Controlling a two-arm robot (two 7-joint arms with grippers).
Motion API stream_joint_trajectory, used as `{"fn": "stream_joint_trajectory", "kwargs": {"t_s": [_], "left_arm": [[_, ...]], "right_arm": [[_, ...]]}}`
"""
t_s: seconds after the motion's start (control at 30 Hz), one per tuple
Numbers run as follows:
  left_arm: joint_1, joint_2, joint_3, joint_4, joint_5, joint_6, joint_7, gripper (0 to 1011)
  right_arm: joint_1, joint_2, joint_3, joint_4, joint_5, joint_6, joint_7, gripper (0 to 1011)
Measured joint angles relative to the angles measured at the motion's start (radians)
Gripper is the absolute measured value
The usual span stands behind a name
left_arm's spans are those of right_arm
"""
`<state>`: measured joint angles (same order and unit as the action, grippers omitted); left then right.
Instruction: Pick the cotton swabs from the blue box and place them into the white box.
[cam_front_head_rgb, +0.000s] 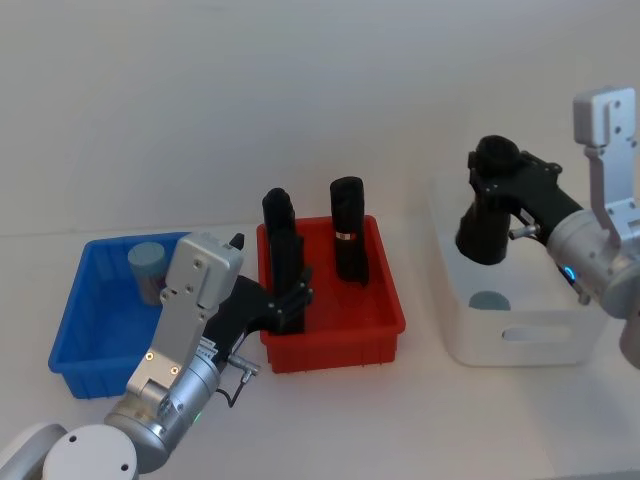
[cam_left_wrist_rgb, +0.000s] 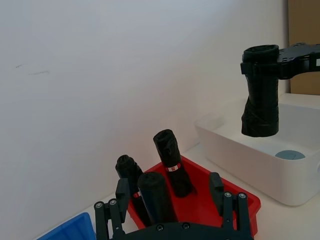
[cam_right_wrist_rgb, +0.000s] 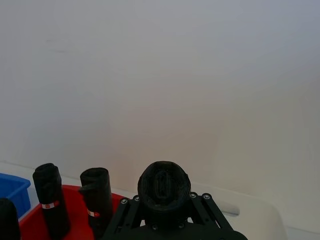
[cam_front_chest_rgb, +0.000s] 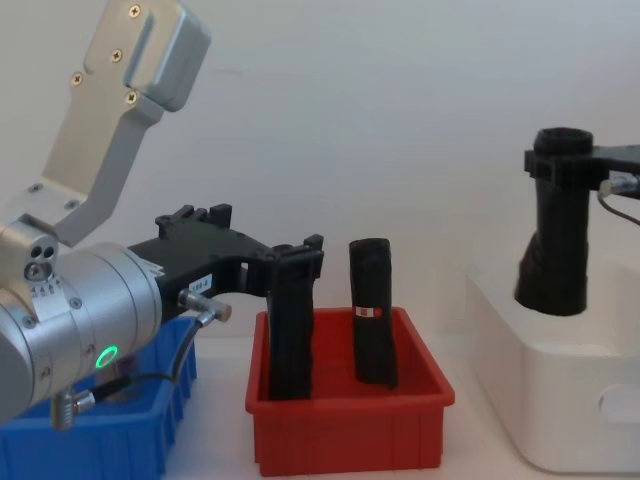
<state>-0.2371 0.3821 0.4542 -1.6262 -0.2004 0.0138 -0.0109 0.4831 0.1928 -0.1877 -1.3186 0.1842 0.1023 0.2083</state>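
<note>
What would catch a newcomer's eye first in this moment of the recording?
Most striking is the right gripper shut on a tall black roll, holding it above the large smooth white plastic bin, where one pale-lidded swab jar already lies. The left gripper reaches into the shallow red plastic bin around another black roll, while a swab jar stands in the ribbed blue plastic bin.

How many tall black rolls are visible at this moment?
4: one held by the right gripper above the white box, one between the jaws of the left gripper in the red bin, two standing behind it. Others may be hidden.
</note>
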Motion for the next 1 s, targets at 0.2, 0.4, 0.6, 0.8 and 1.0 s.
{"fn": "stream_joint_trajectory", "kwargs": {"t_s": [0.2,0.4,0.6,0.8,1.0], "left_arm": [[0.0,0.0,0.0,0.0,0.0,0.0,0.0,1004],[0.0,0.0,0.0,0.0,0.0,0.0,0.0,1004],[0.0,0.0,0.0,0.0,0.0,0.0,0.0,1004],[0.0,0.0,0.0,0.0,0.0,0.0,0.0,1004],[0.0,0.0,0.0,0.0,0.0,0.0,0.0,1004]], "right_arm": [[-0.018,0.012,0.009,-0.008,0.006,0.025,-0.016,339],[-0.025,0.016,0.012,0.001,0.01,0.034,-0.016,339],[-0.027,0.018,0.013,0.015,0.01,0.038,-0.012,446],[-0.029,0.02,0.014,0.02,0.007,0.039,-0.008,641],[-0.033,0.022,0.015,0.019,0.005,0.039,-0.007,833]]}}
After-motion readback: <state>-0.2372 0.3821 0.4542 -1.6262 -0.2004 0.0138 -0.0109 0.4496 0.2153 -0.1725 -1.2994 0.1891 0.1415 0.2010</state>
